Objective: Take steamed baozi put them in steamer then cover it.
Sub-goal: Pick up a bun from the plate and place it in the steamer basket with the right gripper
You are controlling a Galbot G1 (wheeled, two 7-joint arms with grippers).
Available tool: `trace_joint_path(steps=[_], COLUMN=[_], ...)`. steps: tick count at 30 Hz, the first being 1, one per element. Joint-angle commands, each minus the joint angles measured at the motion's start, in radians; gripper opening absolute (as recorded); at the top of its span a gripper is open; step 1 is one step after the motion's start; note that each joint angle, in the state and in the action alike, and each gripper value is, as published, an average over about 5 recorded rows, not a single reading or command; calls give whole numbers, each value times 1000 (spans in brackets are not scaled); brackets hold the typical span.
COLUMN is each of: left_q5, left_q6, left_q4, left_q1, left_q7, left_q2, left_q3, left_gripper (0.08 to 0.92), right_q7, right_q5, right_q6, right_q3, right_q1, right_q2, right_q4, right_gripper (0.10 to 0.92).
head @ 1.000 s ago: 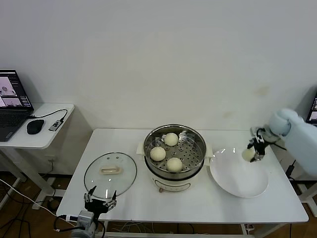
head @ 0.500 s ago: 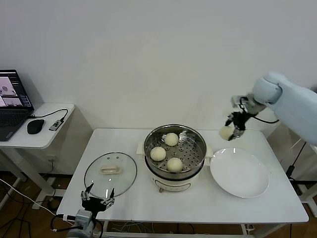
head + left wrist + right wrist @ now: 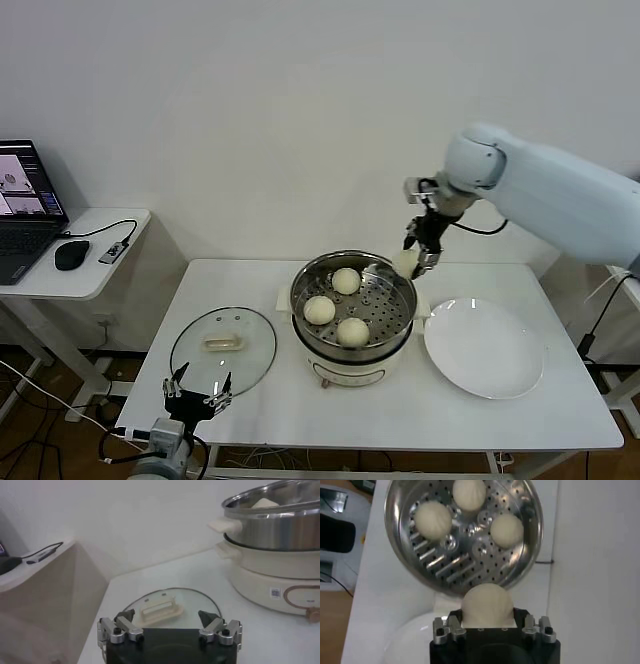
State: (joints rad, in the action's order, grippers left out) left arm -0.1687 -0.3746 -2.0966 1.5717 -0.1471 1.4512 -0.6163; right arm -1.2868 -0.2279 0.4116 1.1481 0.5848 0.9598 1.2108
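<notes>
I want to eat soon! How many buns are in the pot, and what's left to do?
Three buns already sit in the steamer. The right gripper holds the fourth bun above the steamer's far rim. Left: drop it in, then put on the lid, which lies on the table by the waiting open left gripper.

A lab: bare white wall, laptop (image 3: 22,210) on side desk (image 3: 70,268).

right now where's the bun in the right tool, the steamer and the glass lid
bun in the right tool (image 3: 487,601), right wrist view, its rounded top
steamer (image 3: 352,293), head view, perforated tray
glass lid (image 3: 224,343), head view, its cream handle
</notes>
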Motion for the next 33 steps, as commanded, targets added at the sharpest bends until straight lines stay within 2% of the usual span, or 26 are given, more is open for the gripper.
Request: trace_joint_path(steps=[1, 15, 29, 33], left_q5=[1, 4, 3, 3], left_q6=[0, 1, 1, 1], left_q4=[-5, -9, -4, -4], left_q1=[1, 4, 3, 4], left_q7=[0, -1, -5, -6], left_q2=[1, 6, 9, 7], left_q3=[2, 6, 15, 12], left_gripper=[823, 823, 823, 823], right_q7=[7, 39, 46, 53], right_q5=[30, 177, 187, 144], right_q6=[38, 38, 41, 51], right_q3=[3, -100, -103, -101], right_q1=[-82, -258, -277, -254], right_q2=[126, 144, 122, 92], right_q4=[-44, -128, -106, -77], right_gripper=[628, 626, 628, 681])
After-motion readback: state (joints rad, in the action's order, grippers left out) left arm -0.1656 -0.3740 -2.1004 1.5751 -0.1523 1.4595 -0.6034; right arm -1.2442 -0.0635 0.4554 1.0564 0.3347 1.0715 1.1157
